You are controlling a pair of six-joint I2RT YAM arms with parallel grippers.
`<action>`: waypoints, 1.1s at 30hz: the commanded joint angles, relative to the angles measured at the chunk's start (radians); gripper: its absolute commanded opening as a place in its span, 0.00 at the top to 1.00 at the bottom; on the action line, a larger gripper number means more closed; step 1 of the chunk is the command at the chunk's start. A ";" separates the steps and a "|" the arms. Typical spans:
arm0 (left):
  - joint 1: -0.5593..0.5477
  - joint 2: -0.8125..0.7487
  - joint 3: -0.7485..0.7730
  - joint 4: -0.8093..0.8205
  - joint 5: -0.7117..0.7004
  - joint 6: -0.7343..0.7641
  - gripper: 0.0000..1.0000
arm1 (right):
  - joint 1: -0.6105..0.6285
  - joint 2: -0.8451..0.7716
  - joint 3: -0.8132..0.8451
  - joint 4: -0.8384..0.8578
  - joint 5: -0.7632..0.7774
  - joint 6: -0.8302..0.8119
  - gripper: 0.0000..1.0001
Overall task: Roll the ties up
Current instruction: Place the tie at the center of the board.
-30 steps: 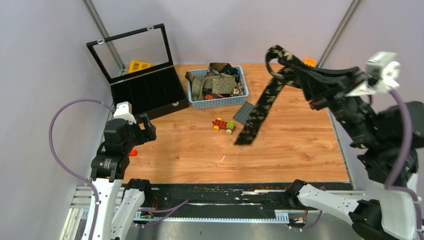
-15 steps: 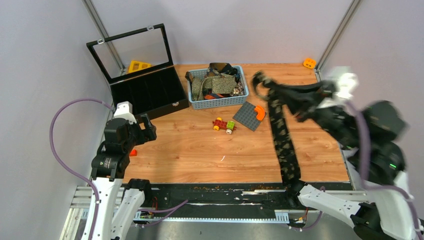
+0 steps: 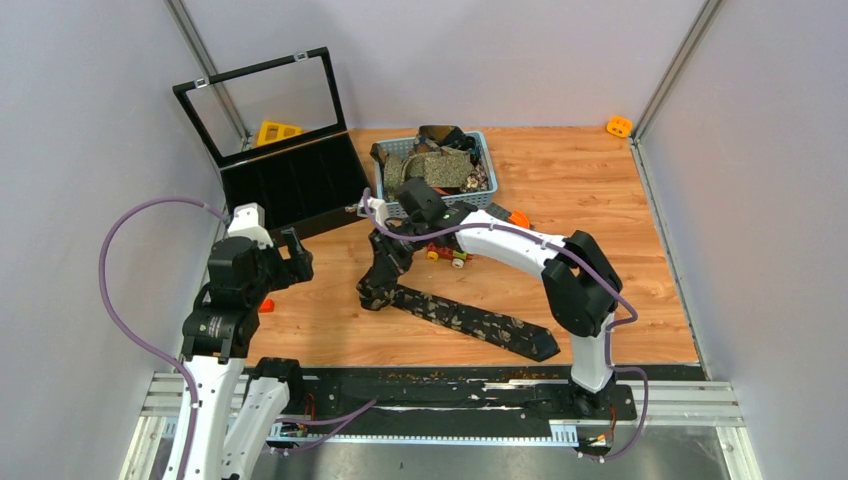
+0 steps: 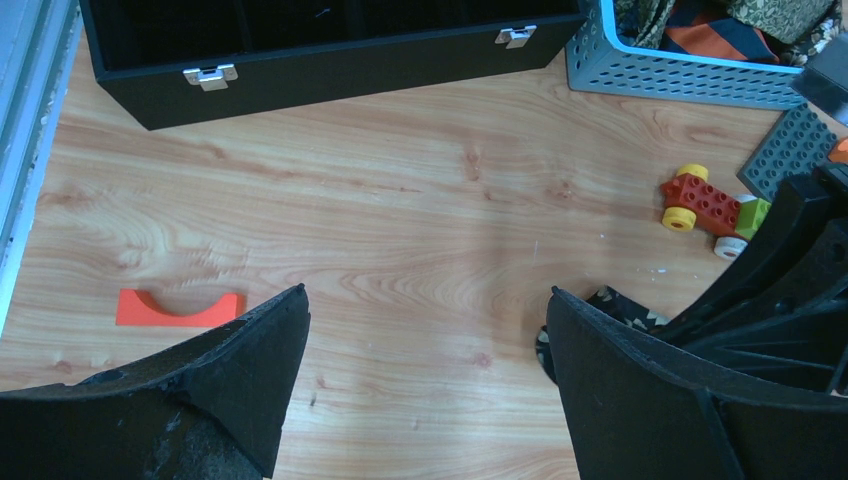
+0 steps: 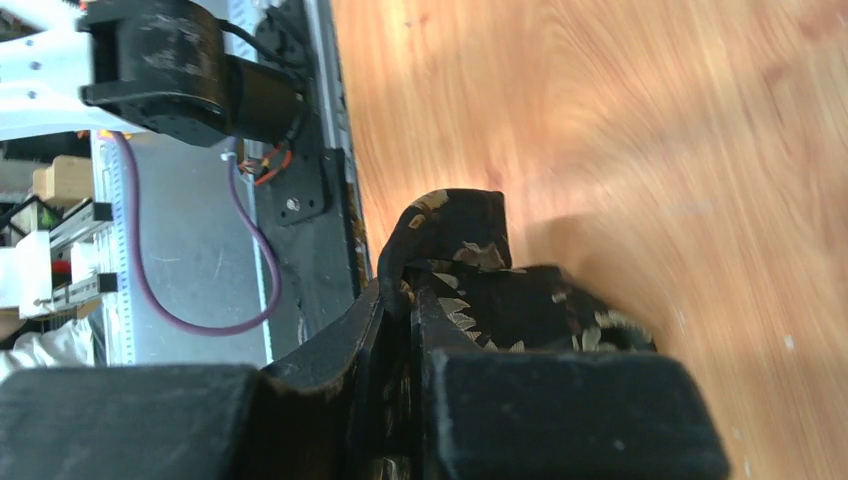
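A black tie with pale speckles lies stretched on the wooden table, running from left of centre toward the front edge. My right gripper is shut on its left end, low over the table. The right wrist view shows the folded fabric pinched between the closed fingers of that gripper. My left gripper hovers open just left of that end, with only bare wood between its fingers. The tie's end peeks past the right finger. Several more ties are heaped in the blue basket.
The blue basket stands at the back centre, and an open black box at the back left. A toy brick car and a grey studded plate lie beside my right arm. An orange arch piece lies near my left gripper.
My right arm has swung from high on the right down to the table's left middle, carrying the black tie, which now lies along the table. The left arm has not moved.
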 commanded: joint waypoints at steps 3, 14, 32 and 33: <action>0.007 -0.008 -0.003 0.028 0.000 0.004 0.05 | 0.036 0.104 0.174 0.051 -0.066 0.038 1.00; 0.025 0.001 -0.003 0.026 -0.008 0.000 0.05 | 0.058 0.231 0.432 -0.079 0.069 0.058 0.01; 0.029 0.039 0.001 0.022 0.000 0.003 0.05 | 0.115 -0.463 -0.592 0.154 0.792 0.536 0.24; 0.028 0.043 0.002 0.022 0.000 0.003 0.05 | 0.115 -0.460 -0.620 0.170 0.792 0.552 0.27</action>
